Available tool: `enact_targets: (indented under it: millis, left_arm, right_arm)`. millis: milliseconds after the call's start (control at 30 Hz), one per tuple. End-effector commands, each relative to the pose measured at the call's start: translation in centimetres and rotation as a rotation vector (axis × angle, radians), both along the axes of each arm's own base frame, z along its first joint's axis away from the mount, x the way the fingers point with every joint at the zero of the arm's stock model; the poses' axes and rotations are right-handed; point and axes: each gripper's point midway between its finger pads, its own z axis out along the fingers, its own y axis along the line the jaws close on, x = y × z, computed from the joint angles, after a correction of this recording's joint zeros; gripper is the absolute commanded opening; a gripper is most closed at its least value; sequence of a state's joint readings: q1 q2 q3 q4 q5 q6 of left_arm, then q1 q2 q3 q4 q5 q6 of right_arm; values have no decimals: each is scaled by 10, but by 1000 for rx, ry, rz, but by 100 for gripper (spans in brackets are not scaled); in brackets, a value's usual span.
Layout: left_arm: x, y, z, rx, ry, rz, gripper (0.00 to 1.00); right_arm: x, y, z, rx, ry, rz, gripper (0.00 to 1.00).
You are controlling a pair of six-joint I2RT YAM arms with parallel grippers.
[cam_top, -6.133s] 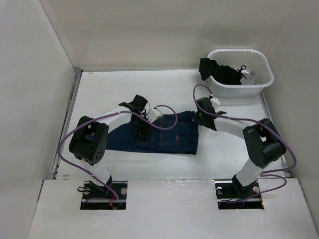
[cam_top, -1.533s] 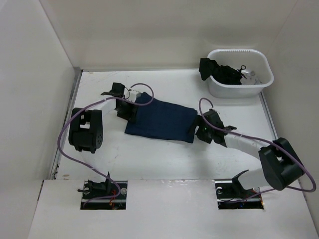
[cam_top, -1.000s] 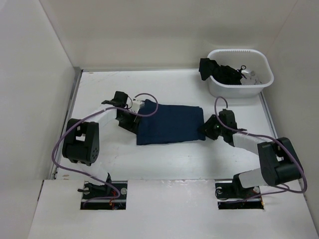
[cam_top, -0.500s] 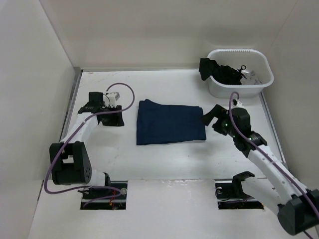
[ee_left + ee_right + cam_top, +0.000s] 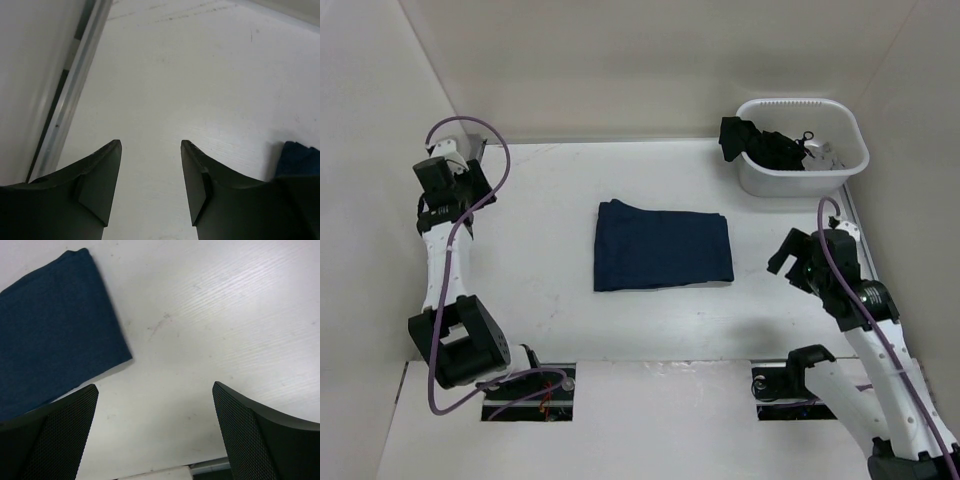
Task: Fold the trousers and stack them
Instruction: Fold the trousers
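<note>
Compared with half a second earlier, both arms have drawn away from the trousers (image 5: 663, 247). The left gripper (image 5: 150, 145) has swung out to the far left corner of the table (image 5: 550, 290), and the right gripper (image 5: 155, 387) has pulled back toward the near right side. The folded jeans themselves have not shifted. They lie flat as a dark blue rectangle near the middle of the table, touched by neither arm. The left gripper's fingers (image 5: 100, 185) stand apart with only bare tabletop between them. The right gripper's jaws are spread wide and hold nothing. In the right wrist view, one corner of the denim lies to the upper left, clear of the fingers. In the far right corner sits a white basket (image 5: 790, 182), well apart from the jeans. It holds a black garment (image 5: 760, 145) that drapes over its left rim, and the other small items inside are too small to make out. A metal rail (image 5: 70, 100) runs along the table's left edge beside the left gripper, and a purple cable (image 5: 500, 165) loops above that arm.
</note>
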State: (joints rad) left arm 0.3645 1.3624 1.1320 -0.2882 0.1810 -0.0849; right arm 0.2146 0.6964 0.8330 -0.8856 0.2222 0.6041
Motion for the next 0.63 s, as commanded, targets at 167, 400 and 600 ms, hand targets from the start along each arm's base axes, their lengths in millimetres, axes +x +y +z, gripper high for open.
enact_targets:
  millis: [167, 400, 600]
  left_arm:
    - [15, 12, 29, 40, -96, 32, 50]
    - [14, 12, 25, 65, -87, 19, 49]
    - [9, 16, 19, 76, -74, 22, 49]
  right_arm:
    - [-15, -21, 2, -62, 8, -46, 100]
    - [-10, -26, 9, -84, -13, -50, 100]
    - [-3, -34, 13, -95, -28, -77, 100]
